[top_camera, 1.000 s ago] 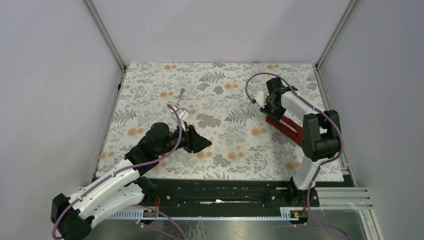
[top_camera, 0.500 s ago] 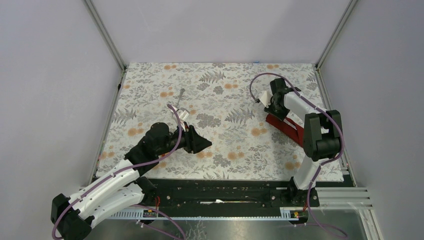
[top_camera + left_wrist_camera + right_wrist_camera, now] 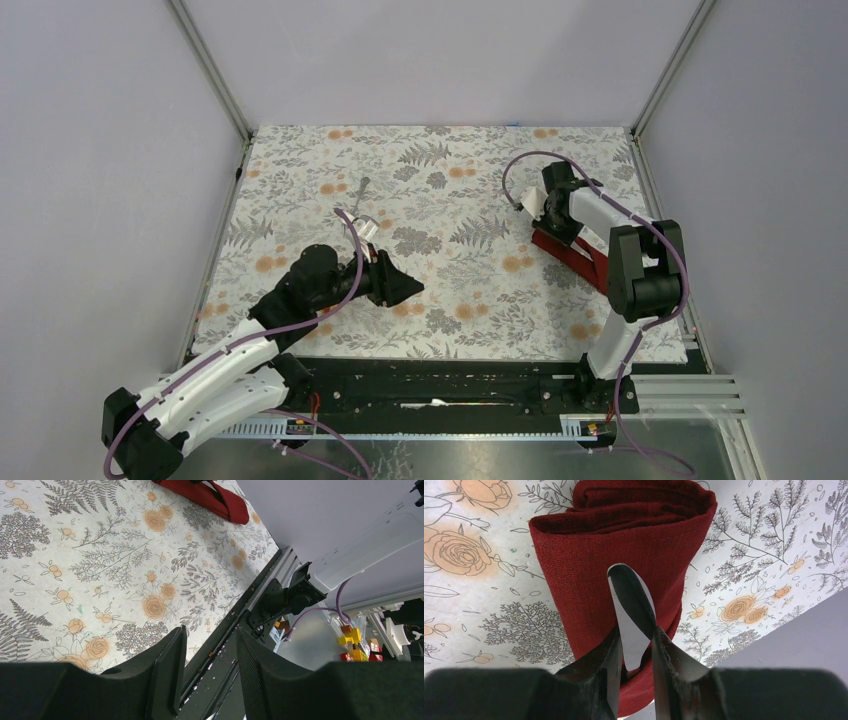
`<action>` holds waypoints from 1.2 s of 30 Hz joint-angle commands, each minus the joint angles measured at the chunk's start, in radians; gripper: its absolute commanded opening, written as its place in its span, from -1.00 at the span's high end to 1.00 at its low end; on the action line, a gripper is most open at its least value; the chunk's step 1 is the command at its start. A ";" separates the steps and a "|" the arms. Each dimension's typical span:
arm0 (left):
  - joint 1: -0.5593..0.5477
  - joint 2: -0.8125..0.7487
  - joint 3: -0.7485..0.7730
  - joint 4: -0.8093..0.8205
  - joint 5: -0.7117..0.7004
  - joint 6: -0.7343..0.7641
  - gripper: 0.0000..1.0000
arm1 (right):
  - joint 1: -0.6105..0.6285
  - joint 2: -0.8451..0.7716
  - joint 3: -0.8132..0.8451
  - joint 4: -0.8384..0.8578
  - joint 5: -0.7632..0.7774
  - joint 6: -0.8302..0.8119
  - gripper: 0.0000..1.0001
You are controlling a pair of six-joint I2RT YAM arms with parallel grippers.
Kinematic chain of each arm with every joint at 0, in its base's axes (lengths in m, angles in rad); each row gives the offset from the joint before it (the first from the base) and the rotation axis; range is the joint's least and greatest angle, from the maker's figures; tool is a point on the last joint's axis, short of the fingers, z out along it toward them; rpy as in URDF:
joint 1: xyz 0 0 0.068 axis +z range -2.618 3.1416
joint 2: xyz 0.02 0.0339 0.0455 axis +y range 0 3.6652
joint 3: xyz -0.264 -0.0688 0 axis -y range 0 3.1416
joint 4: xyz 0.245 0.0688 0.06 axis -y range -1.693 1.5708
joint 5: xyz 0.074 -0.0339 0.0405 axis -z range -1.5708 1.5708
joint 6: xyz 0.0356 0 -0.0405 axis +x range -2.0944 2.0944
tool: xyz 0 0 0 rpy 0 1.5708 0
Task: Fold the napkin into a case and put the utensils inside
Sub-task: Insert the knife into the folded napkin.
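Napkin case lies folded at the worktop's right side: soft, thin, likely to sag. Right tool pinches a stiff, slick utensil over it by one end (may pivot; hold firmly). Left tool half-open, empty.

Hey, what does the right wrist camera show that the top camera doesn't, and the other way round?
Only the right wrist view: a silver utensil pinched in the right gripper, its rounded tip over the case, whose stacked layers show at the far end. Only the top view: the left gripper near mid-table, and a second utensil lying on the table, far from the case. Both: the dark red case and the floral tablecloth.
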 commanded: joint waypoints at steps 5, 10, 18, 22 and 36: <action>0.000 -0.022 0.043 0.021 0.010 0.015 0.07 | -0.009 -0.001 -0.034 0.010 0.065 -0.008 1.00; -0.001 -0.024 0.041 0.023 0.011 0.011 0.06 | -0.021 0.009 -0.034 0.020 0.091 -0.003 1.00; -0.004 -0.026 0.041 0.022 0.009 0.012 0.06 | -0.040 0.034 -0.012 0.025 0.084 0.029 0.93; -0.004 -0.025 0.039 0.020 0.009 0.012 0.06 | -0.044 0.070 0.030 0.002 0.074 0.057 0.89; -0.002 -0.014 0.024 0.041 0.017 -0.005 0.06 | -0.064 0.053 0.056 0.010 0.109 0.098 0.45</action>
